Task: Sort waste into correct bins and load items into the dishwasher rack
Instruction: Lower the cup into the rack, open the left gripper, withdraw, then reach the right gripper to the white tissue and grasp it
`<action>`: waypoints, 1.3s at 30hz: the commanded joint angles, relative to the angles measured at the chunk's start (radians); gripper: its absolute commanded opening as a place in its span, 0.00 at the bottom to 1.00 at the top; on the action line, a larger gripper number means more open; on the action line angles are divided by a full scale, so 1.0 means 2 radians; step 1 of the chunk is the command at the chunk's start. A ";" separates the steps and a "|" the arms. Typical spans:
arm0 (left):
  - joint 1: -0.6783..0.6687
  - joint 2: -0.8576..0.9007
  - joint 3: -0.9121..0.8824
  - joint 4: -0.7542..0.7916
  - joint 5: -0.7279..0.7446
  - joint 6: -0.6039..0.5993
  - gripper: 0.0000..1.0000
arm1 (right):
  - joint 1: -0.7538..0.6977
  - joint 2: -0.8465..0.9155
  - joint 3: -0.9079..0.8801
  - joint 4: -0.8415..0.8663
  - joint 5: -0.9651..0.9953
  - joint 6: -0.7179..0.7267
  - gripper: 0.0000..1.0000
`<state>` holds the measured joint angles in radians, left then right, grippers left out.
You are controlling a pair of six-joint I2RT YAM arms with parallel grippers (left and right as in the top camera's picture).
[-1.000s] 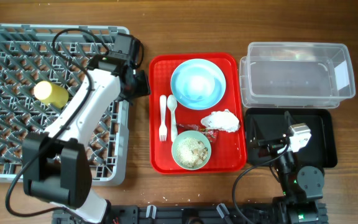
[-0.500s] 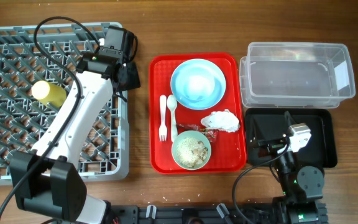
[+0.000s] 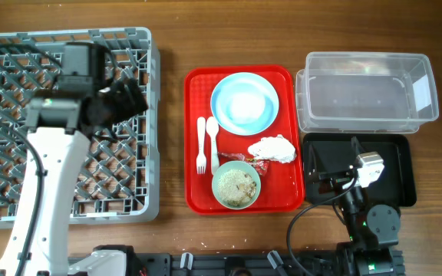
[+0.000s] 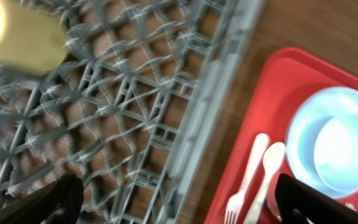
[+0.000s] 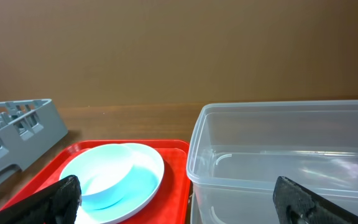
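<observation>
My left gripper (image 3: 129, 97) is open and empty above the right part of the grey dishwasher rack (image 3: 21, 192). The yellow cup (image 4: 14, 31) lies in the rack, seen only in the left wrist view. The light-blue plate (image 3: 244, 103), white fork (image 3: 201, 152), spoon (image 3: 213, 142), green bowl (image 3: 236, 185) with crumbs, white napkin (image 3: 273, 148) and red wrapper (image 3: 261, 162) sit on the red tray (image 3: 286, 195). My right gripper (image 3: 336, 180) is open and empty over the black tray (image 3: 397, 165), in front of the clear tub (image 3: 367, 92).
The rack fills the left of the table, and a strip of bare wood (image 3: 171, 138) separates it from the red tray. Black cables loop over the rack's far left. The tub and black tray stand together at the right.
My left arm has swung left from the rack's right edge to over the rack, and it now hides the yellow cup in the overhead view. The right arm has not moved.
</observation>
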<state>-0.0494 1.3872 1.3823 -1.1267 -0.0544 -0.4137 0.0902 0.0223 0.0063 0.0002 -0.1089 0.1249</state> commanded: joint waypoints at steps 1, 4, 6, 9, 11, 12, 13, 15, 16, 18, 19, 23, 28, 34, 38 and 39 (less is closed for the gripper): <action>0.085 -0.005 0.006 -0.031 0.010 -0.056 1.00 | -0.002 -0.002 0.000 0.003 -0.006 -0.010 1.00; 0.117 -0.005 0.006 -0.030 0.010 -0.061 1.00 | -0.002 -0.002 0.000 0.003 -0.006 -0.010 1.00; 0.119 -0.005 0.006 -0.030 0.010 -0.061 1.00 | -0.002 -0.002 0.000 0.007 -0.011 -0.003 1.00; 0.119 -0.005 0.006 -0.030 0.010 -0.061 1.00 | -0.002 -0.002 0.000 0.014 -0.114 0.192 1.00; 0.119 -0.005 0.006 -0.030 0.010 -0.061 1.00 | -0.002 -0.002 0.000 0.017 -0.199 0.487 1.00; 0.119 -0.005 0.006 -0.030 0.010 -0.061 1.00 | -0.002 -0.002 0.000 0.017 -0.217 0.588 1.00; 0.119 -0.005 0.006 -0.030 0.010 -0.061 1.00 | -0.002 -0.002 0.000 0.017 -0.266 0.763 1.00; 0.119 -0.005 0.006 -0.030 0.010 -0.061 1.00 | -0.002 -0.002 0.000 0.017 -0.264 0.915 1.00; 0.119 -0.005 0.006 -0.030 0.010 -0.061 1.00 | -0.002 -0.002 0.000 0.018 -0.265 0.958 1.00; 0.119 -0.005 0.006 -0.030 0.010 -0.061 1.00 | -0.002 -0.002 0.000 0.034 -0.271 0.950 1.00; 0.119 -0.005 0.006 -0.030 0.010 -0.061 1.00 | -0.002 -0.002 0.000 0.061 -0.269 0.925 1.00; 0.119 -0.005 0.006 -0.030 0.010 -0.061 1.00 | -0.002 -0.002 0.014 0.226 -0.206 0.854 1.00; 0.119 -0.005 0.006 -0.030 0.010 -0.061 1.00 | -0.002 0.062 0.119 0.198 -0.220 0.673 1.00; 0.119 -0.005 0.006 -0.030 0.010 -0.061 1.00 | -0.002 0.344 0.424 -0.142 -0.238 0.313 1.00; 0.119 -0.005 0.006 -0.030 0.010 -0.061 1.00 | 0.033 0.553 0.624 -0.369 -0.176 0.112 1.00; 0.119 -0.005 0.006 -0.030 0.010 -0.061 1.00 | 0.056 0.601 0.665 -0.429 -0.119 0.085 1.00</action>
<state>0.1829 1.3872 1.3834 -1.1854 -0.0349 -0.5224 0.1276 1.0534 1.1736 -0.6880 -0.5407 0.5926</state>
